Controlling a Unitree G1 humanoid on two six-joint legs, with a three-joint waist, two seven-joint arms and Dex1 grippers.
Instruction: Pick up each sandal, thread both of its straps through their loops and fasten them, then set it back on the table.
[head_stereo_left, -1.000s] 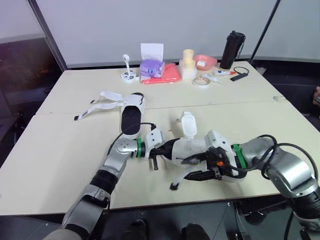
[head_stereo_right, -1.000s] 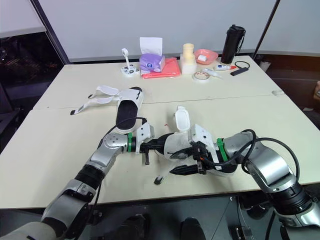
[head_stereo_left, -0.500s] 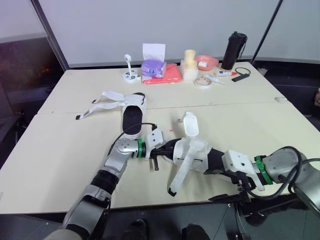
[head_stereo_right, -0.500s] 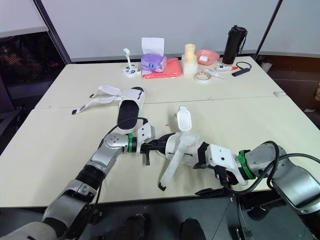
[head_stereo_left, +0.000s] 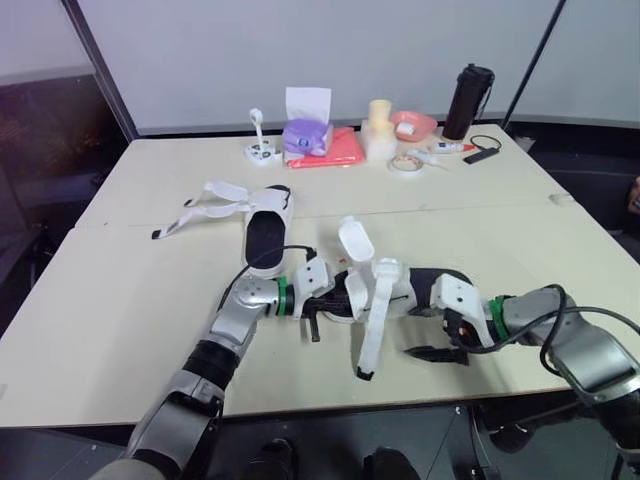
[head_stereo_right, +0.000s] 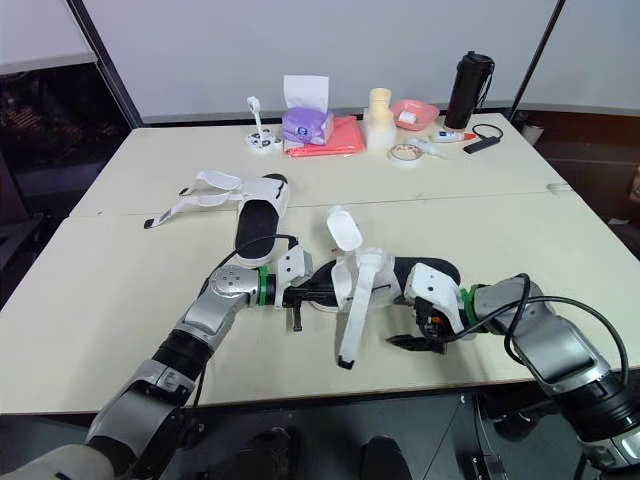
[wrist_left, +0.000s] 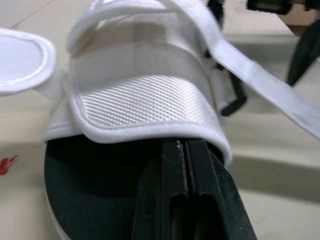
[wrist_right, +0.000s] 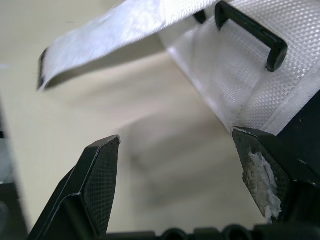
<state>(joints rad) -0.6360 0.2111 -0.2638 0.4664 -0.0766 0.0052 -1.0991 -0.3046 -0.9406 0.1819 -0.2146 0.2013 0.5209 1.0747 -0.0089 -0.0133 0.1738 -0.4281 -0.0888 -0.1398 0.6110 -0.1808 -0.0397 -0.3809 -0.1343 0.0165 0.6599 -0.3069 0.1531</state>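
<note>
Your left tool (wrist_left: 183, 150) has its fingers pressed together on one end of the sandal (head_stereo_left: 415, 283), at the sole's edge under the white upper. The sandal's length runs straight from that tool across to your right tool (wrist_right: 176, 139). It sits low at the desk (head_stereo_left: 120, 300) (whether it rests there or hangs just above, I cannot tell).

Your right tool is spread wide and holds nothing. It sits just beside the sandal's far end, so it is the nearer arm for the threading.

The relation that matters: 1 long strap (head_stereo_right: 352, 320) hangs unfastened off the upper, crossing the sandal's length at roughly a right angle. Its free end droops ahead of your right tool, off toward its left finger. The black loop (wrist_right: 248, 36) lies ahead toward the right finger, close against the white mesh.

In my judgement, the coming grasp has to cross the strap's width near its tip, then carry it sideways to that loop.
</note>
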